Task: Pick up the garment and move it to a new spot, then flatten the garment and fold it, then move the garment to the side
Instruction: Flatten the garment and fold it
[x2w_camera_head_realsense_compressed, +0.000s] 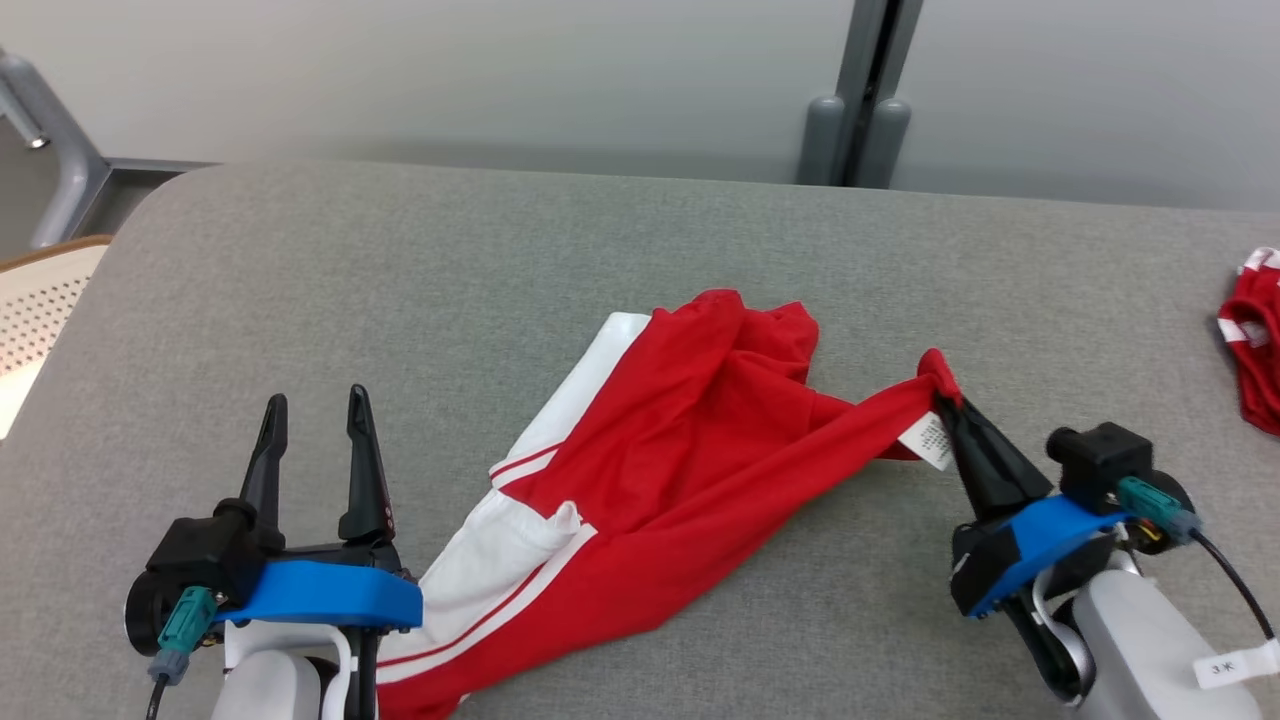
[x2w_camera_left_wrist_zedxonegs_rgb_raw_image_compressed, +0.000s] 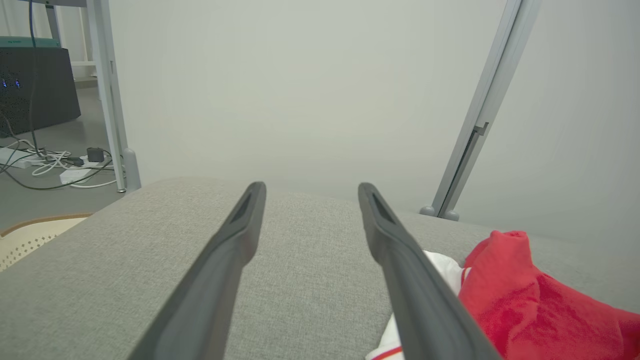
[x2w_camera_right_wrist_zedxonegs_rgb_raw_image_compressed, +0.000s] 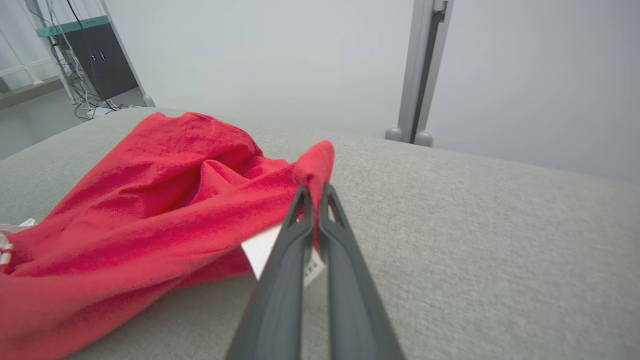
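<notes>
The red-and-white garment (x2w_camera_head_realsense_compressed: 680, 450) is spread crumpled on the grey counter (x2w_camera_head_realsense_compressed: 500, 260). Its long axis runs diagonally, from the white-striped end at the near edge of the head view up to a red corner on the robot's right.

That red corner is pinched by the right gripper (x2w_camera_head_realsense_compressed: 940, 395), whose jaws are closed tight on the cloth just above a white care label (x2w_camera_head_realsense_compressed: 928, 440). In the right wrist view the fabric (x2w_camera_right_wrist_zedxonegs_rgb_raw_image_compressed: 150, 200) is seen drawn into a taut ridge that leads from the bulk, on that view's left, into the right gripper (x2w_camera_right_wrist_zedxonegs_rgb_raw_image_compressed: 314, 190).

The left gripper (x2w_camera_head_realsense_compressed: 312, 400) is held over bare counter with its jaws spread fully and nothing between them. The garment lies on its right, just beside the right-hand finger, as shown in the left wrist view (x2w_camera_left_wrist_zedxonegs_rgb_raw_image_compressed: 525, 290), where the left gripper (x2w_camera_left_wrist_zedxonegs_rgb_raw_image_compressed: 311, 186) points past it. The striped end is judged the nearer hold for this arm, so a sideways reach to its right would be needed before a two-handed lift.

A second red item (x2w_camera_head_realsense_compressed: 1255, 340) lies well apart at the right edge.
</notes>
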